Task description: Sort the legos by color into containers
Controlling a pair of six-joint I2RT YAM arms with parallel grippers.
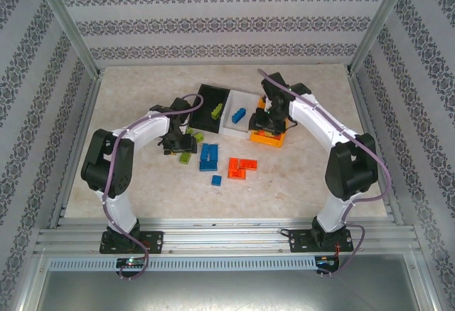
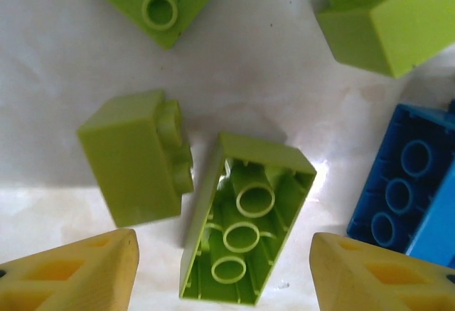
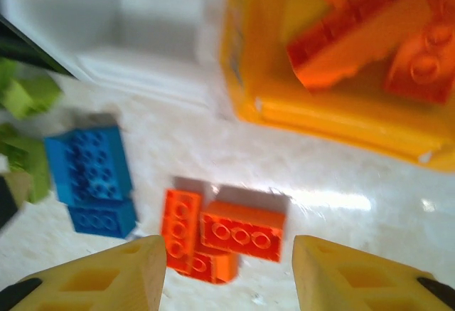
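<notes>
Lime brick [image 2: 245,229] sits within the spread left gripper [image 2: 224,262] — gaps both sides.

The lime bricks [image 2: 135,158] are smooth moulded plastic with a soft gloss, and the orange bricks [image 3: 242,233] shine the same way. The table [image 3: 355,183] is a pale marbled sheet, slick enough to throw back glare. The orange-yellow bin [image 3: 334,112] and white bin [image 3: 142,19] look like glossy plastic. The yellow jaws are matt and smooth. The frame rails [image 1: 227,238] are brushed metal.
</notes>
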